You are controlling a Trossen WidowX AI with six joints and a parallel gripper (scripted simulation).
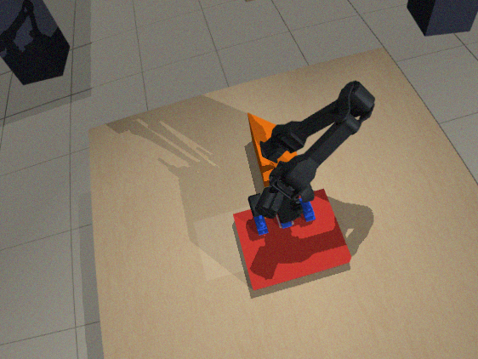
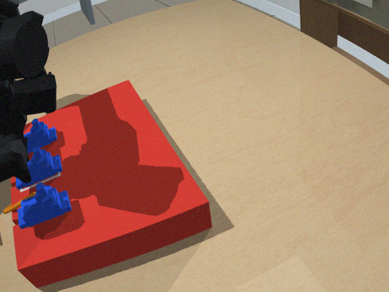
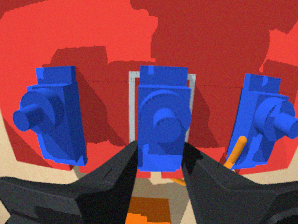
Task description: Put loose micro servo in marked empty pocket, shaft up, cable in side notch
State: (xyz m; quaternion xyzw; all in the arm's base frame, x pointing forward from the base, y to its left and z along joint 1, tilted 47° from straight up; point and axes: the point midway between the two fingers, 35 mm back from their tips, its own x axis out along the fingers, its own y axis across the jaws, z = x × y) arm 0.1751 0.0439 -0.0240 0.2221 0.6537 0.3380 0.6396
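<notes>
Servos counted: three blue micro servos, in one row near the arm-side edge of the red deck (image 2: 145,138).
Middle servo: the loose micro servo (image 3: 161,117), output shaft facing the wrist camera, body between the two dark fingers.
Gripper state: the gripper (image 3: 161,163) is clamped on the loose micro servo, one finger against each side of its lower body.
Pocket: one marked pocket (image 3: 132,106), shown by a pale outline; the servo stands inside that outline. Whether its ears lie flat on the deck cannot be told.
Left neighbour (wrist view): one seated servo (image 3: 53,115), shaft visible, apart from the fingers.
Right neighbour (wrist view): one seated servo (image 3: 266,119), with the loose servo's orange cable (image 3: 234,152) ending beside it.
Exterior view: the middle servo (image 2: 43,165) sits over a white strip of the outline, level with its neighbours (image 2: 43,204) and (image 2: 39,133); the dark gripper body covers its near end.
Deck count: one, resting on the tan table (image 1: 170,276).
Orange base: one orange block (image 1: 259,132) behind the deck, under the arm.
Arm: one black arm (image 1: 327,132), folded over and reaching down onto the deck's near edge.
</notes>
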